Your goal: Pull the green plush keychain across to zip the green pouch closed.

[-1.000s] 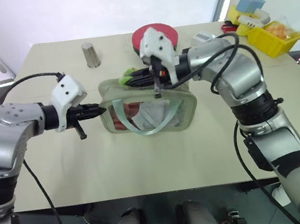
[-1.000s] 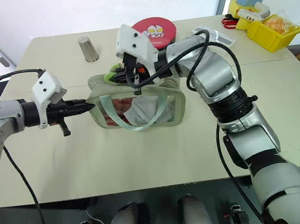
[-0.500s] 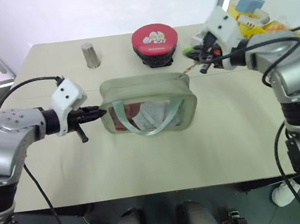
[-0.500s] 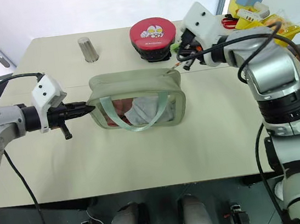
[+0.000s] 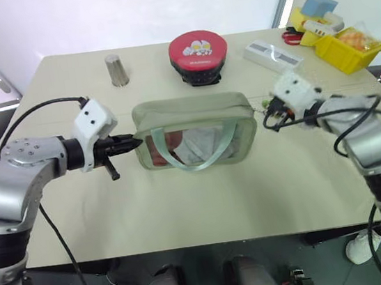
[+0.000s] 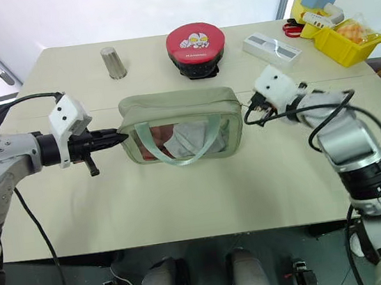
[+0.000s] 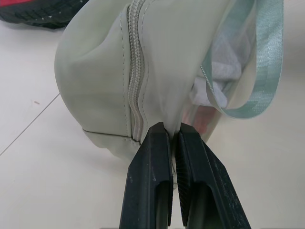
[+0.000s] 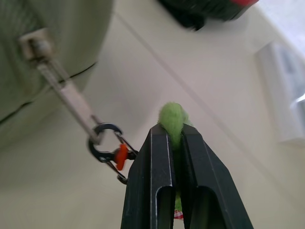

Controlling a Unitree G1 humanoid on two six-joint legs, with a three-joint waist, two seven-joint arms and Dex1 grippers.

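We see the green pouch (image 6: 181, 126) lying on the table (image 6: 184, 199), its zipper drawn shut along the top. Our left arm reaches in level from the left, and the left gripper (image 7: 172, 138) pinches the fabric at the pouch's left end. Our right arm is bent low at the pouch's right end, where the right gripper (image 8: 173, 131) is clamped on the green plush keychain (image 8: 171, 117), with the zipper pull (image 8: 66, 95) stretched taut.

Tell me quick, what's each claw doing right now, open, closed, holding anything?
Left claw: closed, pinching the end of the green pouch.
Right claw: closed on the green plush keychain, past the pouch's other end.
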